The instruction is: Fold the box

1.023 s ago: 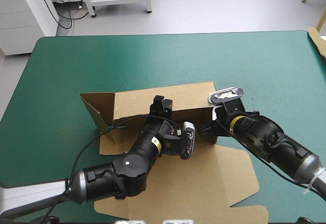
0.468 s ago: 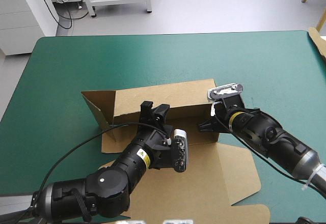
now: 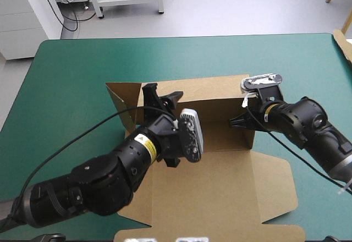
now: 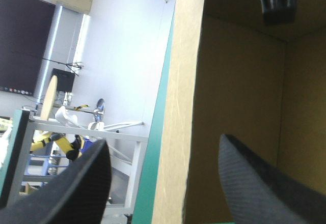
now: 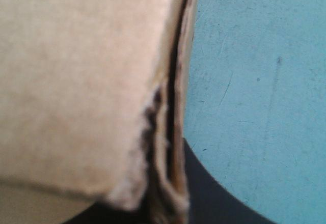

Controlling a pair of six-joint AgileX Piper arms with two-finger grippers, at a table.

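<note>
Broadly, the brown box (image 3: 217, 136) lay at the middle of the teal-green cover (image 3: 71, 71), its long axis running left to right, parallel with the table's far edge. Its far wall (image 3: 209, 91) stood raised and a side flap (image 3: 122, 96) angled out at the left end. The lid (image 3: 220, 195) lay flat, stretching toward the near edge, so the tray opened upward. The left gripper (image 3: 162, 94) sat near the left end of the far wall with its black fingers (image 4: 76, 188) well apart. In its wrist view a raised wall's edge stood between them, both fingers above the box and clear of it. The right gripper (image 3: 241, 122) was at the box's right end wall, pinched together on the doubled board edge. A strip of more board (image 3: 344, 43) showed at the table's right edge, well apart from the box. A small yellow sticker (image 3: 141, 139) sat on the left arm, its print too small to read.
</note>
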